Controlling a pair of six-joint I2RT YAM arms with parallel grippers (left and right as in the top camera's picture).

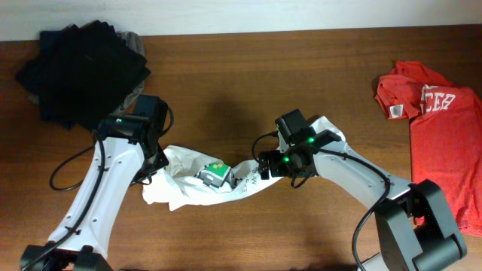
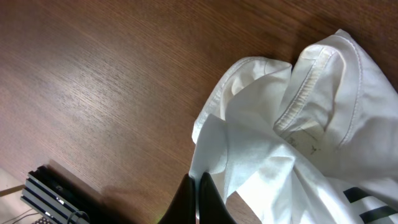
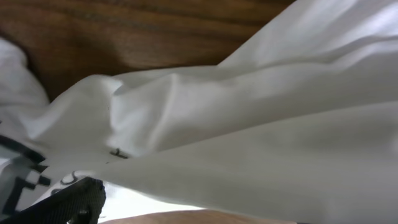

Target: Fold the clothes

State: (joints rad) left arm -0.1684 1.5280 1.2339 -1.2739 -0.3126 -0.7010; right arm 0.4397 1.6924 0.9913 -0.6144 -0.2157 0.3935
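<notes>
Left gripper (image 2: 198, 186) is seen with its two dark fingers pressed together, and an edge of the white T-shirt (image 1: 188, 184) is pinched between their tips at the garment's left end. Right gripper (image 1: 265, 164) is lowered onto the other end of the same shirt. From its wrist view only one dark finger (image 3: 74, 200) can be made out at the lower left, the rest of the frame being filled with white cloth, so whether its jaws are wide or closed on the fabric cannot be told. The T-shirt is found crumpled and drawn out into a twisted band across the middle of the desk (image 1: 226, 75), between the two arms. Its green-and-grey badge (image 1: 216, 175) is turned upward near the centre of the band, and dark lettering is visible just to the right of it. In the left wrist view the ribbed collar (image 2: 305, 93) is seen bunched among the folds, with bare wood to the left of the cloth. A pile of dark garments (image 1: 79, 71) is laid at the far left corner of the desk, and a red T-shirt (image 1: 444, 143) with white lettering is spread at the right edge, both well apart from the white one.
</notes>
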